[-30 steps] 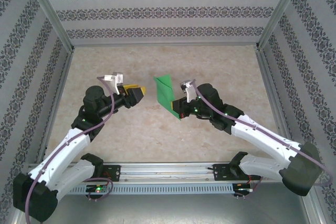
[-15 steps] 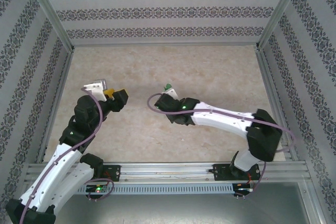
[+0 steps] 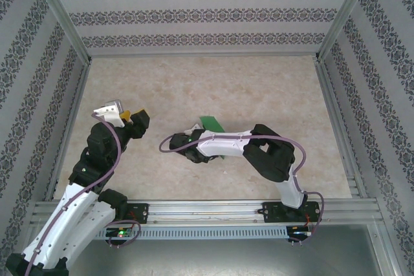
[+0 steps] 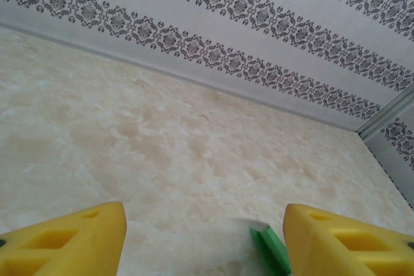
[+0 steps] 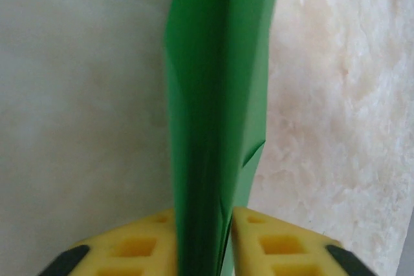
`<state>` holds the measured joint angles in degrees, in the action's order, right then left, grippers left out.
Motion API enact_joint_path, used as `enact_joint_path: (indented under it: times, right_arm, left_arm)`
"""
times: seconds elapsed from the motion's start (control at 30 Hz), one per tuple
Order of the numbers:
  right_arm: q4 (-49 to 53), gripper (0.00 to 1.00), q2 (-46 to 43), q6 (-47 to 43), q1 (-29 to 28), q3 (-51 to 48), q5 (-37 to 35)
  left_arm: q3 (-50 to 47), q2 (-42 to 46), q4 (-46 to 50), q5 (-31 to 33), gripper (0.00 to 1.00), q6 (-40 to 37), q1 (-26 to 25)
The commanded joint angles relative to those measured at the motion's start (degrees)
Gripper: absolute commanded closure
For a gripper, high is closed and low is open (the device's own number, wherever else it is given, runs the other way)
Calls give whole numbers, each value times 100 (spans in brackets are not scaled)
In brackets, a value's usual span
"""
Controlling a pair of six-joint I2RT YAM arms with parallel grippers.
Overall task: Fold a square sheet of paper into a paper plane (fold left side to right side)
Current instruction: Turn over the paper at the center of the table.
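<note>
Right arm (image 3: 223,141) swung left; right claw (image 5: 204,216), barely parted, straddles the green paper (image 5: 217,95).

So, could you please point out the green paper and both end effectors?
folded green paper (image 5: 217,95), right wrist view, middle of sheet.
left end effector (image 4: 204,224), left wrist view, between fingertips.
right end effector (image 5: 204,227), right wrist view, between fingertips.

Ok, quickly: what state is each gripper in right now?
Left gripper: open, holding nothing.
Right gripper: fingers either side of the green paper; grip cannot be told.
</note>
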<state>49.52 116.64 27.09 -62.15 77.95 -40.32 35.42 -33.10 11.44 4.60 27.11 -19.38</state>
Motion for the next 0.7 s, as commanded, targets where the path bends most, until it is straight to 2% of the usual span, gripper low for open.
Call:
enact_joint_path:
  times: [0.0,0.33,0.67]
  right_arm:
    - [32,68,-199,97,-36,70,247]
    - [-697,42,-1433,77,127,-667,1414]
    - [-1765,32,-3278,269,906,-2028,2261]
  left_arm:
    - [9,-44,101,-1,35,-164,58]
    - [-46,-469,-242,-507,35,-60,66]
    - [-219,-1427,-854,-1552,34,512,70]
